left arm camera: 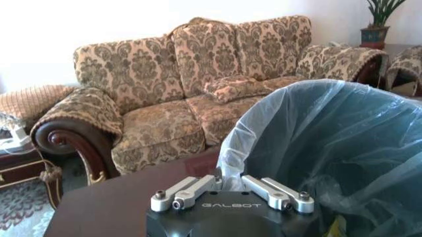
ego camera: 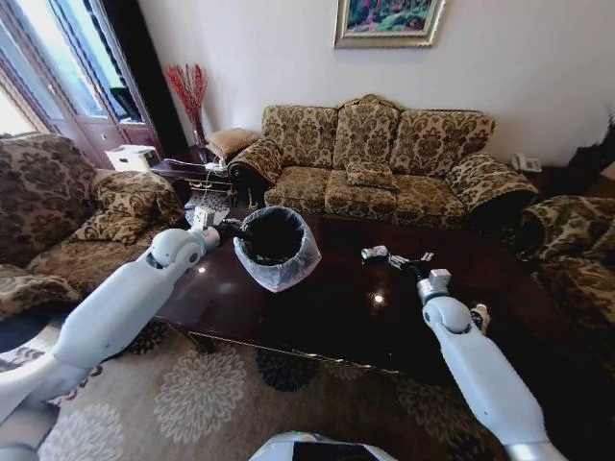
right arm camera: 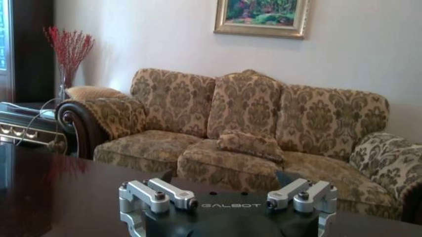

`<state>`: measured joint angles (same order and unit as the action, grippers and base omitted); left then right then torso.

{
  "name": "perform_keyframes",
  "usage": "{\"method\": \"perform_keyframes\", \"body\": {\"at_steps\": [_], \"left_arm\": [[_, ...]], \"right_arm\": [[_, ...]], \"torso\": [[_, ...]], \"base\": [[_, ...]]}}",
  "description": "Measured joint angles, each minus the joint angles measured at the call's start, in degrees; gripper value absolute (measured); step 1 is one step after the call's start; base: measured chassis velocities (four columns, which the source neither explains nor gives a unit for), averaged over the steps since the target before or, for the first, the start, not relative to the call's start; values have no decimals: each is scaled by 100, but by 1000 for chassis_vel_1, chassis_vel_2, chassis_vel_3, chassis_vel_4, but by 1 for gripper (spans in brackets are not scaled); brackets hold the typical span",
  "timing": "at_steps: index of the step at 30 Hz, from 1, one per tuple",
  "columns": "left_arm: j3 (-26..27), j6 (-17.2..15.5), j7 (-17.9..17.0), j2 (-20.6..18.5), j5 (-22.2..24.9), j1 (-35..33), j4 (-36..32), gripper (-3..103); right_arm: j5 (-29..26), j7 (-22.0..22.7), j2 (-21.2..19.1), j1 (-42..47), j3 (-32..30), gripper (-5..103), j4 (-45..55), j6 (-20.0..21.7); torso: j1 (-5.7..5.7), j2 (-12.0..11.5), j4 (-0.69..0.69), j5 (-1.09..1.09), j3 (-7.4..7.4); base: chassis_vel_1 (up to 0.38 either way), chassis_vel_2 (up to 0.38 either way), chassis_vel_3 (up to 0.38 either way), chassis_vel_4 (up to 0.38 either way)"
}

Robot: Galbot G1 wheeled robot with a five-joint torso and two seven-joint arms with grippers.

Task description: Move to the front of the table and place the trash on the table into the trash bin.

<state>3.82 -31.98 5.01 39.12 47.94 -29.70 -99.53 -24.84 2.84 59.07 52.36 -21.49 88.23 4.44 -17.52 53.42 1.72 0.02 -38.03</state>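
head view, left to right: left arm (ego camera: 115, 307) reaches forward over the near left part of the table (ego camera: 317, 317); its left gripper (ego camera: 229, 230) meets the rim of the bin (ego camera: 277, 248), which it holds up over the left part of the table. bin is black, lined with a whitish bag (ego camera: 288, 274) folded over the rim. to its right, over the middle of the dark glossy top, the right gripper (ego camera: 396, 257) hangs at the end of the right arm (ego camera: 480, 370), fingers spread apart and holding nothing. a sofa (ego camera: 370, 158) stands behind the table.

left wrist view: left gripper (left arm camera: 228, 185) has its fingers drawn together on the edge of the bag (left arm camera: 310, 138) at the bin's rim; dark interior of the bin (left arm camera: 356, 163) lies just beyond. whether a yellowish patch at the lower edge is trash cannot be told. table (left arm camera: 118, 202) shows beside it.

right wrist view: right gripper (right arm camera: 228, 197) is splayed wide above the bare table (right arm camera: 59, 192), apart from it, facing the sofa (right arm camera: 244, 128). none of the trash items can be made out on the tabletop.
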Motion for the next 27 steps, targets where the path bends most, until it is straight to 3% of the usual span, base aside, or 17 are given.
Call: {"method": "perform_keyframes", "body": {"at_steps": [2, 5, 12, 19, 24, 27], "left_arm": [[13, -1, 31, -2, 0, -16, 1, 2], [20, -1, 32, -10, -1, -24, -2, 2], [37, -2, 65, -31, 1, -55, -43, 2], [68, -1, 79, -40, 2, -85, -61, 2], [71, -1, 75, -23, 1, -94, -76, 2], [73, 0, 74, -6, 5, -87, -88, 2]], "right_arm": [[-92, -7, 22, -9, 24, 100, -6, -1], [-240, -13, 44, -12, 31, 100, 7, 5], [-249, -25, 49, -17, 32, 100, -22, -26], [-217, 8, 33, 15, 40, 100, -7, -4], [-213, 113, 87, -73, 124, 100, -227, 218], [-456, 429, 159, -180, 228, 100, -356, 468]], "torso": [[0, 0, 9, -10, 0], [0, 0, 13, -5, 0], [1, 0, 3, -2, 1], [-2, 0, 3, -1, -1], [-9, -2, 4, -2, -3], [-5, -2, 4, -3, -2]], "base": [[33, 43, -5, -11], [56, 98, -2, -41], [-42, 74, 65, -65], [-178, 128, 149, -138], [-107, 107, 73, -88], [12, 57, 3, -37]]}}
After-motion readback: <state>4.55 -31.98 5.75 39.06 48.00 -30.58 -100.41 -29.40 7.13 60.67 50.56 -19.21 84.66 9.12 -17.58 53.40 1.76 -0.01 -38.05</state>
